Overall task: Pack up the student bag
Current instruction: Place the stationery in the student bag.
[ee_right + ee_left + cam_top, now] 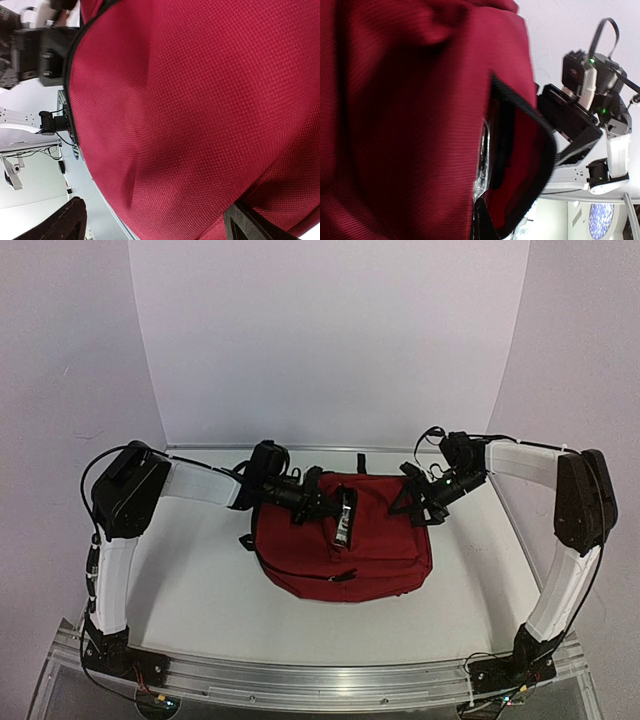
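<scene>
1. The right end effector is at the far right corner of the student bag. In its wrist view the two fingers stand wide apart and the red fabric bulges between them, so it grips nothing.
2. The left end effector is near the middle of the bag, close to the black-edged opening. Its own fingers are almost hidden by cloth, but they are together.
3. The bag lies in the middle of the bench, between the two arms, with the front pocket toward the bases.
4. A light, shiny item stands in the opening, partly inside and partly out.
5. In my judgement the step in hand is inserting this item. The next move calls for keeping the mouth open on one side while the item is pushed deeper.
6. The loose black straps lie near the right fingers and could catch them. The soft fabric may also fold over the opening and block the way.
</scene>
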Controlling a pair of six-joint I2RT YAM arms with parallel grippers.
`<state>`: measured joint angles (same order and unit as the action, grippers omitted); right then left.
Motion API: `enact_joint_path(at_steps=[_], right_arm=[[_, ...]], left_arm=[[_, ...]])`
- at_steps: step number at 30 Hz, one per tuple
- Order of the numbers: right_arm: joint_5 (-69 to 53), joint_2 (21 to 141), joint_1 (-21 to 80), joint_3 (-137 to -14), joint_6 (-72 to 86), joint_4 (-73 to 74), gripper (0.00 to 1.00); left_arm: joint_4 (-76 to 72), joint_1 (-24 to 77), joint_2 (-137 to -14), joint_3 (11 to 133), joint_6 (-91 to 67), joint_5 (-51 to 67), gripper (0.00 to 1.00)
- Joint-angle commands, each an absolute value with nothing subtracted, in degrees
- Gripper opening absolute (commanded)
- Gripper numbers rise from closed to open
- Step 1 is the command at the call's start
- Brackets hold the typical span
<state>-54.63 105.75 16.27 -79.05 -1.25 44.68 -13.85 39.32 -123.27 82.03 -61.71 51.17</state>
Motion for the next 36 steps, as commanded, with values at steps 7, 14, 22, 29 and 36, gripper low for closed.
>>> enact_joint_path(at_steps=[7,14,22,29,36], right_arm=[[-58.2,103.9,16.6,-74.7,-0.4,44.7,0.97],[-62.2,104.2,16.6,-73.6,5.9,40.1,0.89],[-62.4,103.1,16.3,-73.5,8.6,38.2,0.91],[-57.5,101.1,15.1,-71.8,5.8,40.0,0.96],[-51.1,101.7,14.6,-71.3,0.8,44.3,0.96]], left_arm=[[-25.7,40.9,-121.4,81.9,-67.9,45.1,0.0],[-22.6,44.1,-125.7,87.9,-66.7,45.5,0.0],[-1.8,45.4,-123.1,90.2,-56.7,46.9,0.07],[16.0,44.6,-119.2,90.1,-46.4,47.0,0.28],[28.9,44.1,-123.8,98.9,-38.0,48.6,0.35]])
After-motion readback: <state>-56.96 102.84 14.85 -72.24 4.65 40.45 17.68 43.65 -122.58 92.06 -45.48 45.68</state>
